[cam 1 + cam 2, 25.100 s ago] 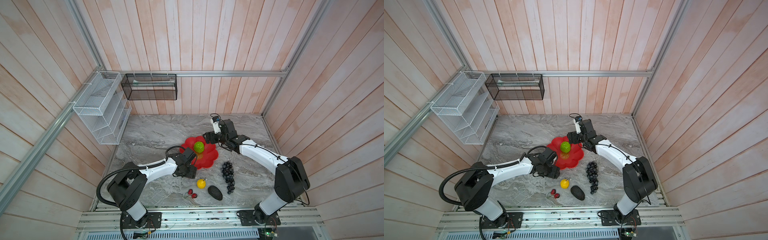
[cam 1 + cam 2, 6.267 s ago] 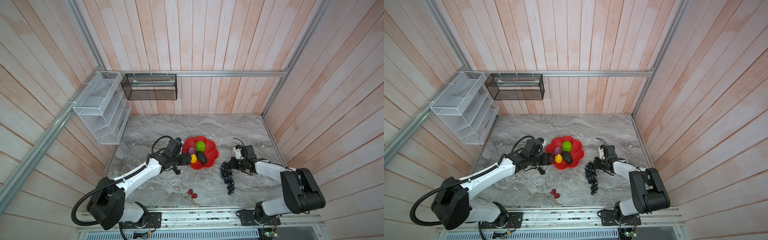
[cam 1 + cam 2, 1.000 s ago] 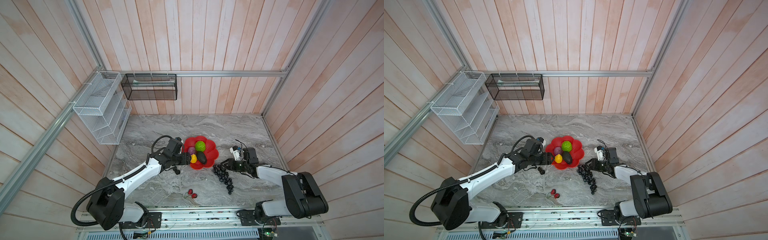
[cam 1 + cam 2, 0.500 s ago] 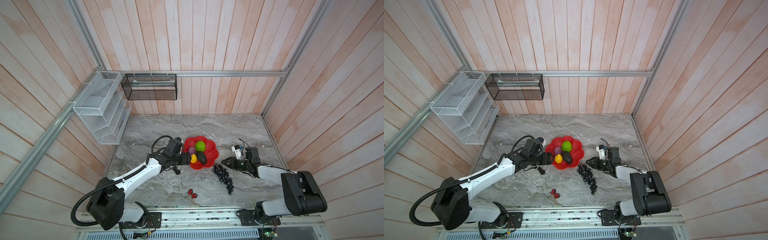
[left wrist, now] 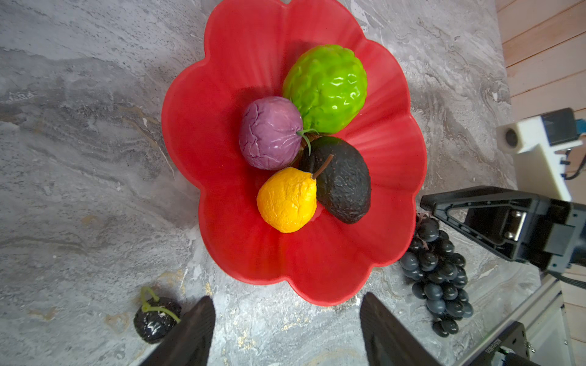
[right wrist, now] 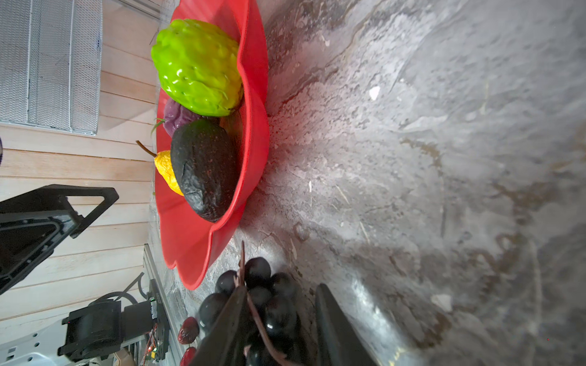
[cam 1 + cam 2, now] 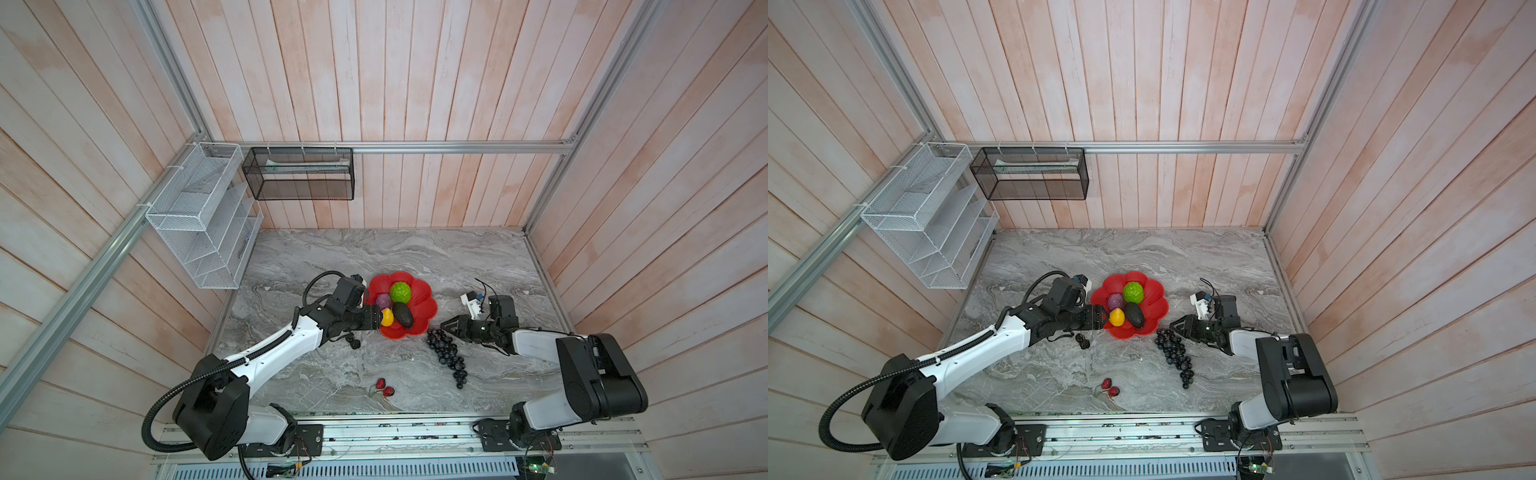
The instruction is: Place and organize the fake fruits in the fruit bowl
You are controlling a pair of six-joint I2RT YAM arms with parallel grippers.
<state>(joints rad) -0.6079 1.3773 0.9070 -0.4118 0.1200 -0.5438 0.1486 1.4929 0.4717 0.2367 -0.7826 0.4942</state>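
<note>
Noted: grape bunch (image 7: 446,353) dragged beside bowl (image 7: 426,302), still on worktop (image 7: 374,257); right fingers (image 6: 222,332) part open at its top; left fingers (image 5: 190,332) wide apart, empty.

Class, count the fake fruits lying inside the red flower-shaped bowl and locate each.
4. In a top view, the bumpy green fruit lies farthest back, the purple fruit left of it, the dark avocado in front, the yellow fruit left of the avocado. None looks hidden.

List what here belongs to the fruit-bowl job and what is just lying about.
Job: bowl, green ball, purple fruit, lemon, avocado, grapes, strawberries, dark berries.
Lying about: white rack, black basket.
</note>
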